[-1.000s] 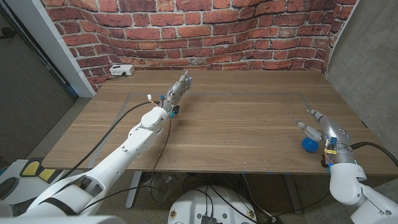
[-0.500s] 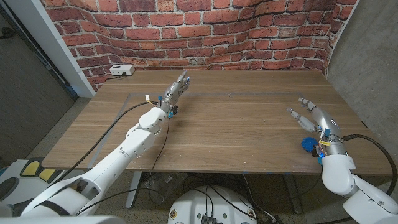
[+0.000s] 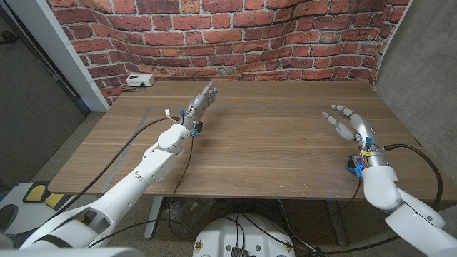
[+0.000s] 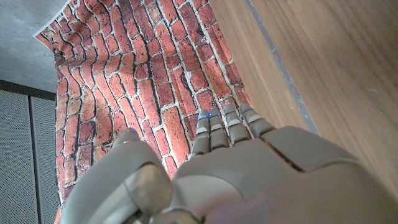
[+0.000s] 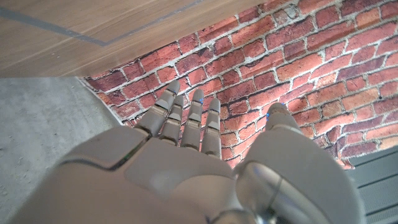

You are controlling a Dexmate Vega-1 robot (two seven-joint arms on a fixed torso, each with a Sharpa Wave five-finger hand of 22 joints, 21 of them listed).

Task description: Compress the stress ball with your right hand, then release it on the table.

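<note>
From the head view, my right robot hand (image 3: 348,122) is lifted over the right part of the bench (image 3: 271,150), its fingers spread apart and holding nothing. The stress ball (image 3: 350,164), a small blue thing, lies on the bench near the right front edge, partly hidden behind my right wrist, so I see only a piece of it. It is under the wrist, not under the fingers, and no finger touches it. My left robot hand (image 3: 201,104) is stretched forward over the far left part of the bench, fingers straight and close together, also with nothing in it. A white box (image 3: 140,81) with a cable sits at the far left corner, against the brick wall (image 3: 235,36).

From the left wrist view, I see the palm side of my left robot hand (image 4: 230,162), fingers extended toward the brick wall, nothing held.

From the right wrist view, the palm side of my right robot hand (image 5: 186,155) shows with fingers straight and a little apart, pointing to the wall; there is no ball between them.

My judgement: the ball rests free on the bench and my hand is released above it, so the release seems done. Whether the squeeze was made, these pictures cannot tell me. If it was, only moving the arm away is left.
</note>
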